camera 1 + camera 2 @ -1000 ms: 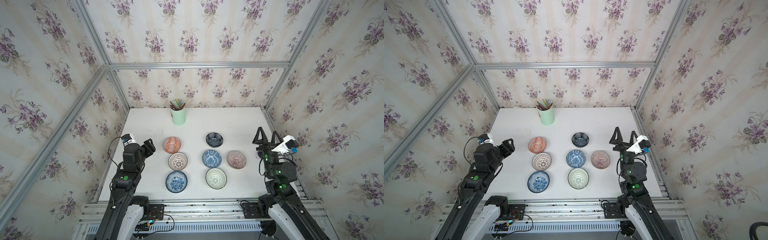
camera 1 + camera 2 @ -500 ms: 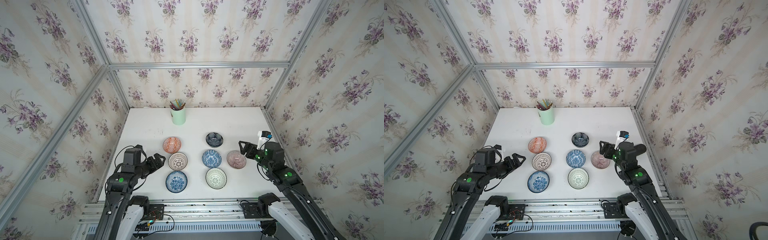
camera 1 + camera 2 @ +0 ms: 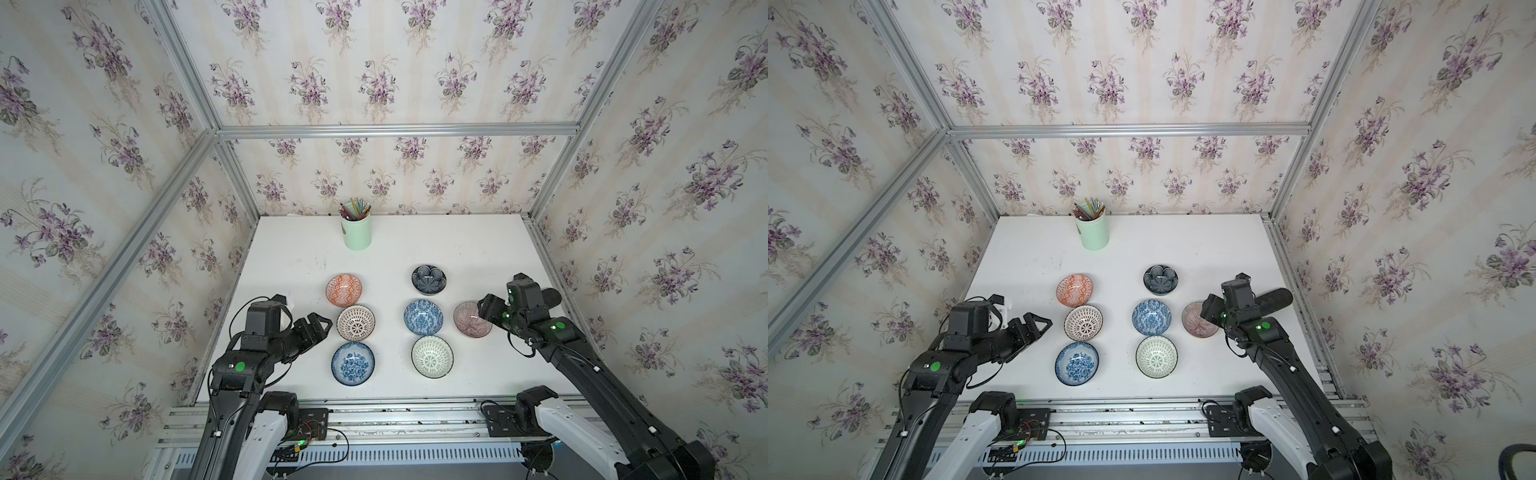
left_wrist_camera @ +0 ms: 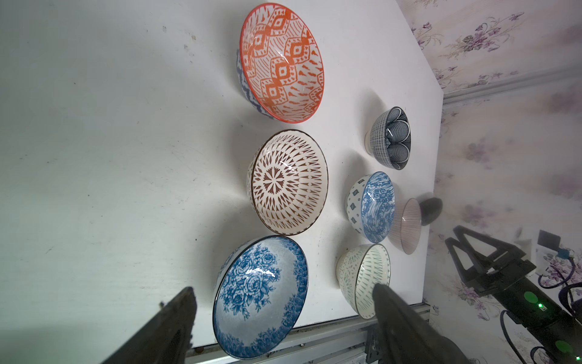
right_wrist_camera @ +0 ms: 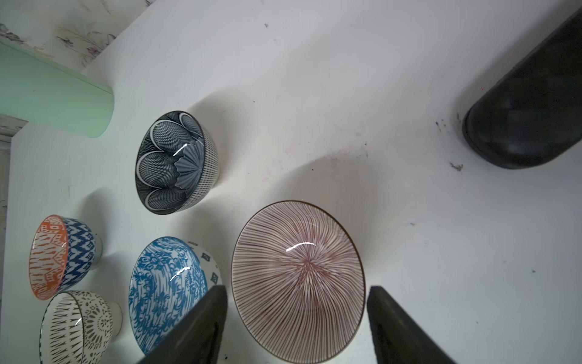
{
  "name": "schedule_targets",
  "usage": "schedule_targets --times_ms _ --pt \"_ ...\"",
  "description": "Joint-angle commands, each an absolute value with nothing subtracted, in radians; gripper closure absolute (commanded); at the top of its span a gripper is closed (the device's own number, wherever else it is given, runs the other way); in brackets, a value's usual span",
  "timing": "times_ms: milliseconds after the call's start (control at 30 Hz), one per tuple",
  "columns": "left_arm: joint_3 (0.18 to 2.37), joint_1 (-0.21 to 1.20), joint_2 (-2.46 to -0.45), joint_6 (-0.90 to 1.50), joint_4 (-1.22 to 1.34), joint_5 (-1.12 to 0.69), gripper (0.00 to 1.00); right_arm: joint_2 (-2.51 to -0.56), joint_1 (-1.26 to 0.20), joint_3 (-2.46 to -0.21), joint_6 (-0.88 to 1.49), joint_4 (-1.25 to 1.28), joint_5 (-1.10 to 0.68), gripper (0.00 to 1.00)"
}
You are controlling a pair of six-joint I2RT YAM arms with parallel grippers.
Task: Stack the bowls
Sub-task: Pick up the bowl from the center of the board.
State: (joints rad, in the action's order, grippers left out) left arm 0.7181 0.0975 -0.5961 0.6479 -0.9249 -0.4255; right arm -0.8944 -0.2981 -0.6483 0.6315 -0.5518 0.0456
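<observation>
Standing behind bowls (image 3: 423, 317) — mint cup (image 3: 356, 235), well apart.

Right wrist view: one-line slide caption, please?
Right gripper, jaws open, straddles the pink striped bowl; the navy bowl, blue bowl, orange bowl and lattice bowl sit unstacked nearby.

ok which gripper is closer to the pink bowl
Right. The right gripper is at the pink bowl, jaws open either side of its rim. The left gripper is far off on the other side, beside the brown lattice bowl.
</observation>
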Motion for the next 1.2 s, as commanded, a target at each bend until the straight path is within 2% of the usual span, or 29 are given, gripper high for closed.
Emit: schedule_targets --times_ms 0,200,700,900,1167 --pt "0.706 0.097 -0.6 0.643 -0.927 -0.436 0.11 -0.906 -0.299 -0.639 0.673 -0.577 0.063 0.32" --pt "0.709 0.097 -0.607 0.635 -0.93 -0.432 0.11 -0.924 -0.299 -0.588 0.711 -0.55 0.046 0.46" --pt "0.7 0.097 -0.617 0.636 -0.917 -0.43 0.12 -1.016 -0.299 -0.516 0.746 -0.474 0.066 0.52" --pt "0.706 0.097 -0.628 0.632 -0.922 -0.434 0.12 -1.031 -0.299 -0.502 0.749 -0.459 0.066 0.64" --pt "0.701 0.097 -0.617 0.635 -0.922 -0.434 0.12 -1.021 -0.299 -0.516 0.754 -0.474 0.065 0.86"
